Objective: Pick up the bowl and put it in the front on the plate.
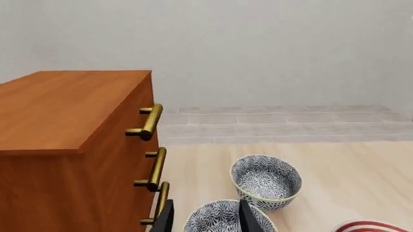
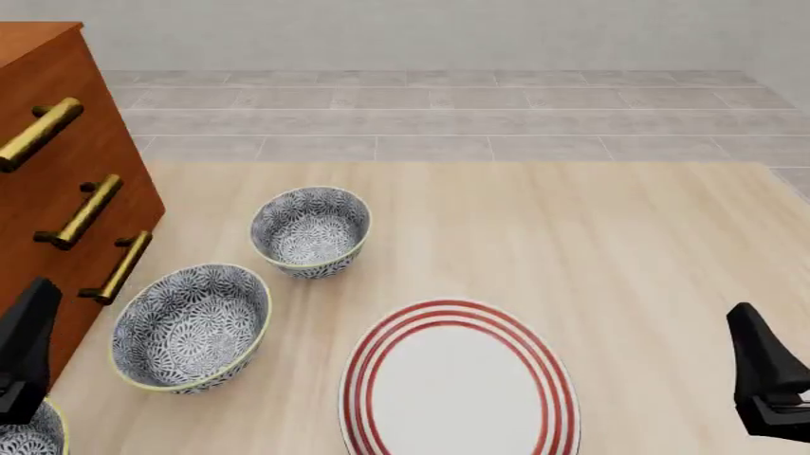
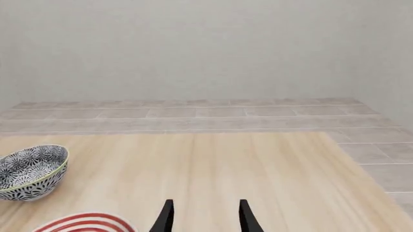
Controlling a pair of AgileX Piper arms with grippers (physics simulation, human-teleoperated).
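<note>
Three blue-and-white floral bowls with pale-yellow rims stand in a row beside the cabinet and look alike: a far bowl (image 2: 310, 230), a middle bowl (image 2: 190, 325) and a near bowl (image 2: 26, 436) cut off by the picture's corner. The white plate (image 2: 458, 384) with red rings lies to the right of the middle bowl, with nothing on it. My left gripper (image 2: 32, 332) hovers at the left edge, open and holding nothing. In its wrist view the middle bowl (image 1: 223, 220) shows beyond the left gripper (image 1: 205, 222) and the far bowl (image 1: 266, 181) behind. My right gripper (image 2: 760, 360) is open and holding nothing, well right of the plate.
A wooden cabinet (image 2: 64, 171) with brass drawer handles (image 2: 82, 210) stands along the left, close to the bowls. The light wooden table (image 2: 570, 246) stretches to the right and back, ending at a grey tiled floor. The right wrist view catches the far bowl (image 3: 32, 171) and the plate's rim (image 3: 84, 222).
</note>
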